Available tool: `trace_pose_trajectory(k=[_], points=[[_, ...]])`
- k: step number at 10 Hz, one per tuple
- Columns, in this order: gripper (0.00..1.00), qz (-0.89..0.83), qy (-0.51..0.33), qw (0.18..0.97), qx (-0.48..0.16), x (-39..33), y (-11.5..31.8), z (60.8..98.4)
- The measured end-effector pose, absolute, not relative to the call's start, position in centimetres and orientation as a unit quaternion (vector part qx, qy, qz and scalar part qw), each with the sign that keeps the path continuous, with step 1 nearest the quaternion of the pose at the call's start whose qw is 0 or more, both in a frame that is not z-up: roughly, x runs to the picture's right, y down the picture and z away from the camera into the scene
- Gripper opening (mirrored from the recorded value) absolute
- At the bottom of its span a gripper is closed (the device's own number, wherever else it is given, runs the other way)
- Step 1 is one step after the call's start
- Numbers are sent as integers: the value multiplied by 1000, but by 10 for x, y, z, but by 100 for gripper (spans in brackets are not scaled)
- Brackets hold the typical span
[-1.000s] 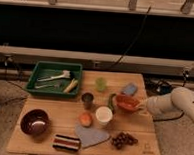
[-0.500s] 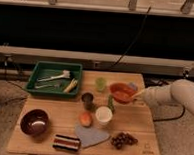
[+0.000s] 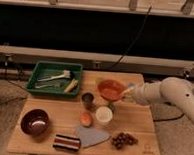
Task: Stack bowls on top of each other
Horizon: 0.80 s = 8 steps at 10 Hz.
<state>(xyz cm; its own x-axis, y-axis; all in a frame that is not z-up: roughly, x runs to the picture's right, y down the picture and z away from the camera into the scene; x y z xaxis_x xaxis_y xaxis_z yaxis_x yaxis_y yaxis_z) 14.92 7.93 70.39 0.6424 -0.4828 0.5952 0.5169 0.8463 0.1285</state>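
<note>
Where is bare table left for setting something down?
Bare table between the maroon bowl and dark cup, below the tray; also right of the white cup, above the grapes. Centre is crowded. The gripper holds the orange bowl at the back.

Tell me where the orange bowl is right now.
In the camera view the orange bowl is right of centre, behind the white cup and beside the dark metal cup, with the gripper at its right rim.
</note>
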Motion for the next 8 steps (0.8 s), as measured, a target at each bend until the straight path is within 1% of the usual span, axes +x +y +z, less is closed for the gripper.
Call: trace_pose_trajectory(k=[5,8], points=[[0,-278,-313,908,-22,151,78,709],[0,-297,-324,898,-5,126,65,717]])
